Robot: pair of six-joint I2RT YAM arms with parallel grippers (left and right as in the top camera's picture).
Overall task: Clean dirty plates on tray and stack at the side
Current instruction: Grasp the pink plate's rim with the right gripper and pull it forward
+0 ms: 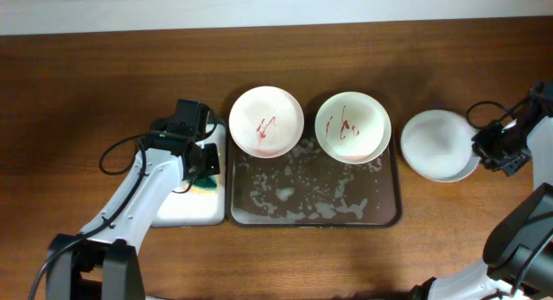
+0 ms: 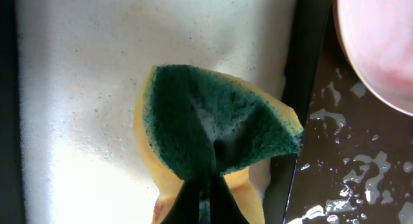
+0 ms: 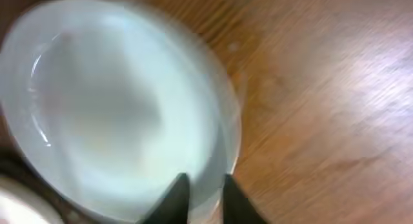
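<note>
Two white plates with red smears, one on the left (image 1: 265, 120) and one on the right (image 1: 352, 127), sit at the far end of the wet dark tray (image 1: 313, 215). A pale bluish-white plate (image 1: 439, 144) lies on the table right of the tray. My right gripper (image 1: 480, 149) is at its right rim. In the right wrist view the fingers (image 3: 203, 192) are slightly open across that plate's rim (image 3: 110, 101). My left gripper (image 1: 200, 162) is shut on a green-and-yellow sponge (image 2: 219, 127), over the small white tray (image 2: 77, 88).
The small white tray (image 1: 186, 205) with foam stands against the dark tray's left rim (image 2: 303, 88). Suds and water cover the dark tray's floor (image 2: 348, 179). Bare wooden table (image 3: 322, 88) lies right of the pale plate. Cables trail by both arms.
</note>
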